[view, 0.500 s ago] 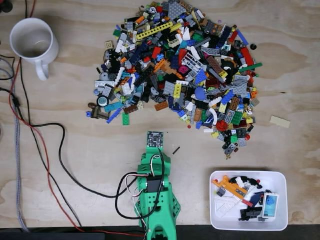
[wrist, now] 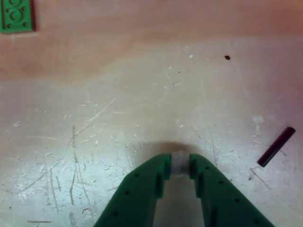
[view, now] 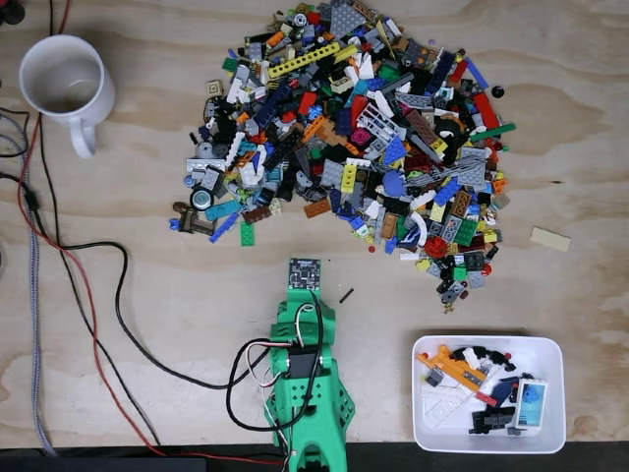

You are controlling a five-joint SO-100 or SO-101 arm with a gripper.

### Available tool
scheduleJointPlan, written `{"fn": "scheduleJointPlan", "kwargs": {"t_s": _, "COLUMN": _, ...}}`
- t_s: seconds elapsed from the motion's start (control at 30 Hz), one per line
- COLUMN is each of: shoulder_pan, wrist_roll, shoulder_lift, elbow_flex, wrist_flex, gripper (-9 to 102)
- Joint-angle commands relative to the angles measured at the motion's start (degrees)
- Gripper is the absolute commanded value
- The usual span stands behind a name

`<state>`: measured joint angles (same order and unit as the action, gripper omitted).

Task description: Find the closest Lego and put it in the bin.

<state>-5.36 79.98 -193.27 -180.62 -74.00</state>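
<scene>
A pale plywood table (view: 147, 275) is filling the fixed view, scratched and scuffed where the wrist camera is looking down on it. Across the top half a big heap of mixed Lego (view: 354, 138) is sprawling, every colour in there, with a yellow beam lying near its top edge. Up in the left corner a white mug (view: 61, 81) is standing upright, handle pointing down the picture. Black and red cables (view: 93, 295) are snaking down the left side and curling in towards the arm.

The green arm (view: 307, 393) is reaching up from the bottom edge, its gripper (wrist: 180, 165) hanging over bare wood just below the heap. In the wrist view the two green fingers (wrist: 142, 189) are standing shut together, and the small pale grey-white bit right between their tips is their own pads meeting. Nothing is pinched there.

Just right of the gripper a short black rod (view: 346, 295) is lying loose on the wood, slanted; the wrist view is catching it at the right edge too. A green plate (wrist: 17, 15) is peeking in at that view's top left corner; in the fixed view it is lying at the heap's lower left fringe.

Down at the lower right the white bin (view: 488, 349) is sitting well apart from the gripper, already holding a jumble of pieces: orange, black, white, a blue-and-white one. Further right a lone tan plate (view: 550, 239) is lying by itself.
</scene>
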Motion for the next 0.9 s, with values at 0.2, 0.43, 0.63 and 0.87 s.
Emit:
{"fn": "scheduleJointPlan", "kwargs": {"t_s": 0.2, "shoulder_pan": 0.4, "wrist_roll": 0.3, "shoulder_lift": -0.1, "elbow_flex": 0.4, "wrist_flex": 1.4, "gripper": 0}}
{"fn": "scheduleJointPlan", "kwargs": {"t_s": 0.43, "shoulder_pan": -1.8, "wrist_roll": 0.7, "shoulder_lift": 15.0, "elbow_flex": 8.3, "wrist_flex": 14.2, "gripper": 8}}
{"fn": "scheduleJointPlan", "kwargs": {"t_s": 0.63, "shoulder_pan": -11.1, "wrist_roll": -3.7, "shoulder_lift": 36.4, "elbow_flex": 19.2, "wrist_flex": 21.9, "gripper": 12}}
{"fn": "scheduleJointPlan", "kwargs": {"t_s": 0.87, "shoulder_pan": -20.6, "wrist_roll": -11.5, "shoulder_lift": 57.3, "elbow_flex": 30.7, "wrist_flex": 29.2, "gripper": 14}}
